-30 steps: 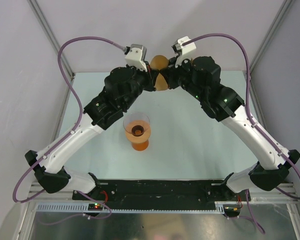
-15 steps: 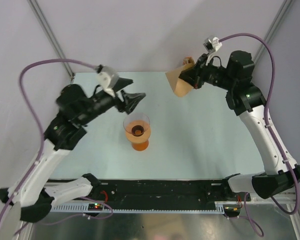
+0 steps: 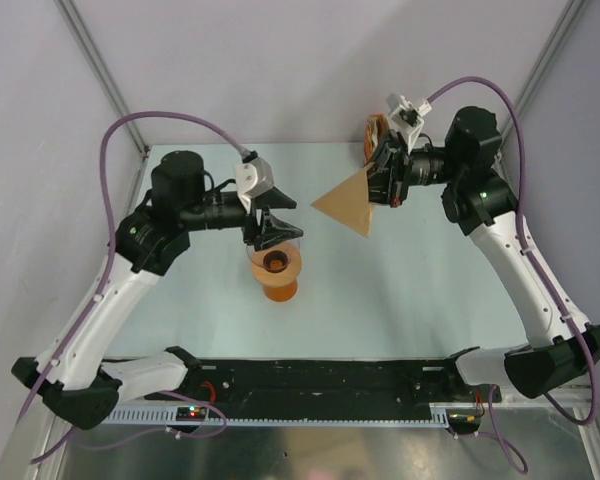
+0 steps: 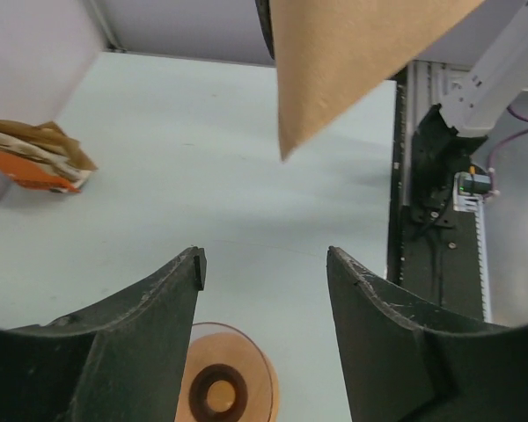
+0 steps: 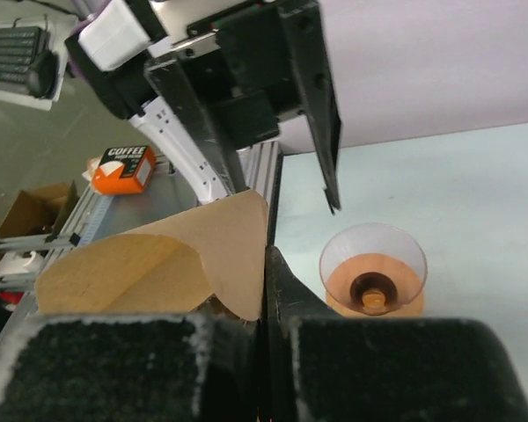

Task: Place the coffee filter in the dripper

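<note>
**Filter held in the air, beyond and to the right of the dripper**

The coffee filter (image 3: 345, 208) hangs in the air beyond the dripper (image 3: 289, 265) and to its right, apart from it and off the table (image 3: 410, 290). It is a flat tan paper cone. Its pointed tip is turned toward the dripper's side and its wide end faces away.

The right hand (image 3: 379, 187) pinches that wide end. In the right wrist view its two fingers are pressed together on the paper, and a creased fold stands up just ahead of them.

The dripper stands upright on an orange base (image 3: 279, 291), its dark centre hole facing up.

The left hand (image 3: 277, 232) hovers above the dripper's far rim, its fingers spread apart and holding nothing. The left wrist view looks down between them at the dripper's rim, with the filter's tip hanging above and ahead.

A bundle of brown-and-orange papers (image 4: 37, 156) rests at the table's back edge, well beyond the dripper and to its right, behind the right hand.
</note>
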